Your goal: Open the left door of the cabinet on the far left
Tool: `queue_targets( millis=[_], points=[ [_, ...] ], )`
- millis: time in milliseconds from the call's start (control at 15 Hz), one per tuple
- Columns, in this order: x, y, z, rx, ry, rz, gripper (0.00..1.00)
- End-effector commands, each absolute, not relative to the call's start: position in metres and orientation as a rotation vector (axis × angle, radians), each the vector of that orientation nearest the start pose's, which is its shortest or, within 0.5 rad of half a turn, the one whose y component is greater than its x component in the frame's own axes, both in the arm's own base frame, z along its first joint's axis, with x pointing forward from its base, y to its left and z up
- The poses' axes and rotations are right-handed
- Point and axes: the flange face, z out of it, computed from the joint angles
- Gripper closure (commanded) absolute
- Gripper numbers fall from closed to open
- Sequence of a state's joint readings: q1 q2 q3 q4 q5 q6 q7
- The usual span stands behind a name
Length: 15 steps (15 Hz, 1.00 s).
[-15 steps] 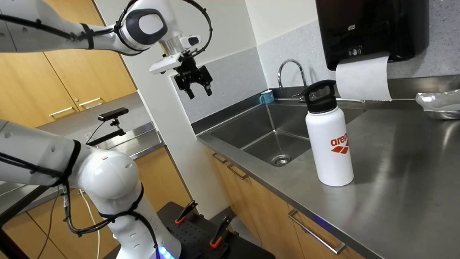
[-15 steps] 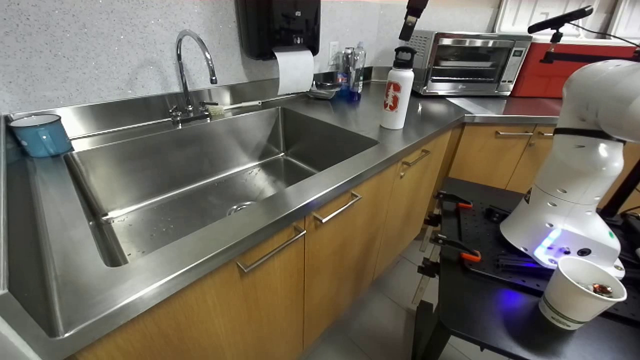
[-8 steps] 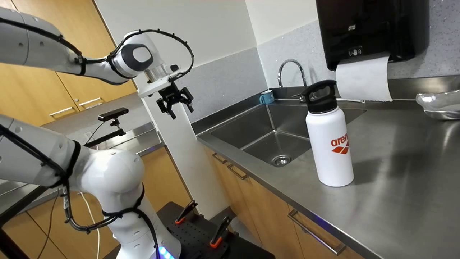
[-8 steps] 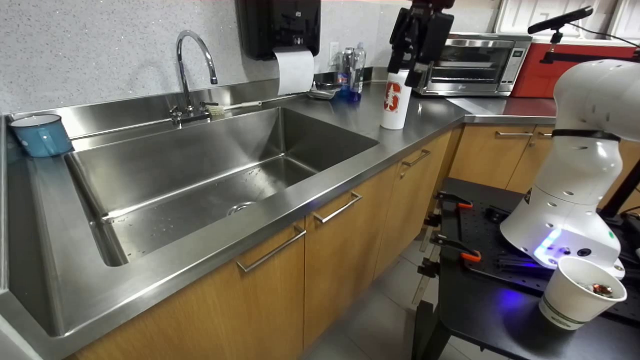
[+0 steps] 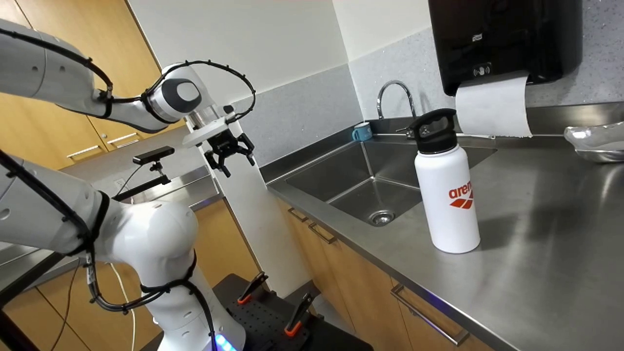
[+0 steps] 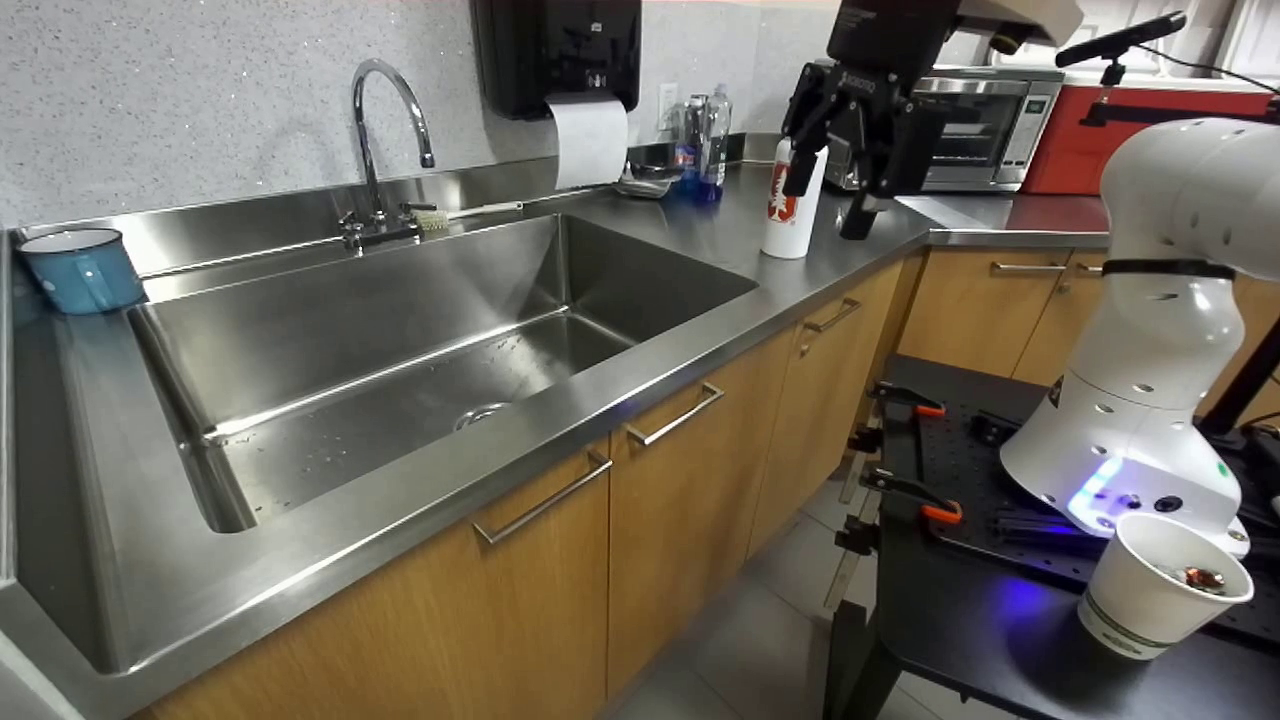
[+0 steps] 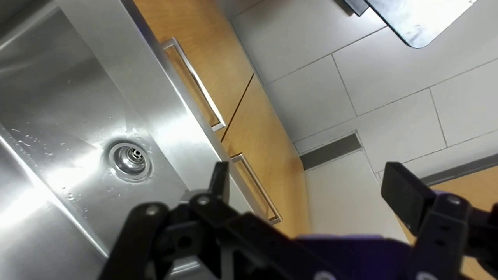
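The honey-coloured wooden cabinet [image 5: 129, 53] shows at the upper left of an exterior view, behind the arm. Its left door [image 5: 44, 134] and right door look closed. Two short silver bar handles, the left one [image 5: 83, 151] and the right one [image 5: 123, 138], sit at the lower edge. My arm covers part of both doors. My gripper [image 5: 240, 168] is open and empty, pointing down in the air to the right of the cabinet, apart from it. It also shows in an exterior view [image 6: 826, 208], in front of the bottle. In the wrist view the gripper [image 7: 309, 175] has its fingers wide apart with nothing between them.
A white bottle [image 5: 447, 200] stands on the steel counter [image 5: 536, 243] beside the sink [image 5: 351, 165]. A black camera on a bracket [image 5: 153, 155] stands below the cabinet. A paper cup [image 6: 1150, 600] and clamps sit on the black robot table [image 6: 960, 640]. Low sink cabinets [image 6: 690, 470] have bar handles.
My gripper has moved down and to the left in an exterior view, and has come down into the picture in an exterior view. The cabinet doors and bottle have not moved.
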<state>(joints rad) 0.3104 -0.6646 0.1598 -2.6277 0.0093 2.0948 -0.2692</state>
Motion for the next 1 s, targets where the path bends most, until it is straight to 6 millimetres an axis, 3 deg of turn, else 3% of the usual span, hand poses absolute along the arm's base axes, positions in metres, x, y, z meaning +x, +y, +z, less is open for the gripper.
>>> queue_targets(
  millis=[0, 333, 533, 933],
  points=[
    [0.320, 0.177, 0.461, -3.007, -1.131, -0.244, 0.00],
    [0.315, 0.251, 0.407, -3.093, -1.182, -0.231, 0.00],
    [0.311, 0.294, 0.363, -3.184, -1.208, -0.212, 0.00],
    [0.313, 0.353, 0.294, -3.363, -1.194, -0.290, 0.00]
  ],
)
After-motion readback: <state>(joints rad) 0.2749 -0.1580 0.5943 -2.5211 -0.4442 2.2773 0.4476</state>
